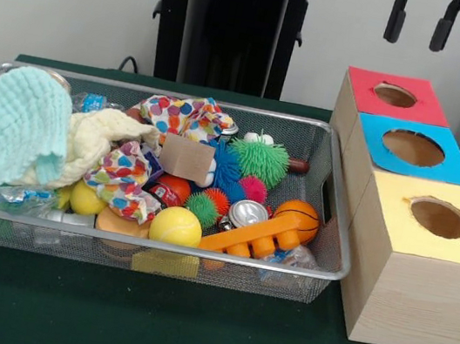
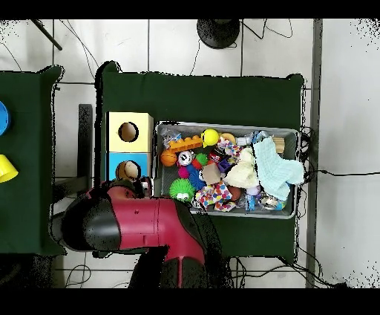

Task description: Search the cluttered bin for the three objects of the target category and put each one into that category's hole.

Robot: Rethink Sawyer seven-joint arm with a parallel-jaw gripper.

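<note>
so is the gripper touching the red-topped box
Apart. The front view shows the gripper hanging at the top edge, with bare wall between its tips and the red-topped wooden box below.

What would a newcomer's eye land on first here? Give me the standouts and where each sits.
First, the wire mesh bin heaped with bright clutter: a mint cloth draped over one end, a spiky green ball and a small basketball toward the other. Beside the bin stand three wooden boxes in a row, topped red, blue and yellow, each with a round hole. The gripper hangs open above them.
</note>
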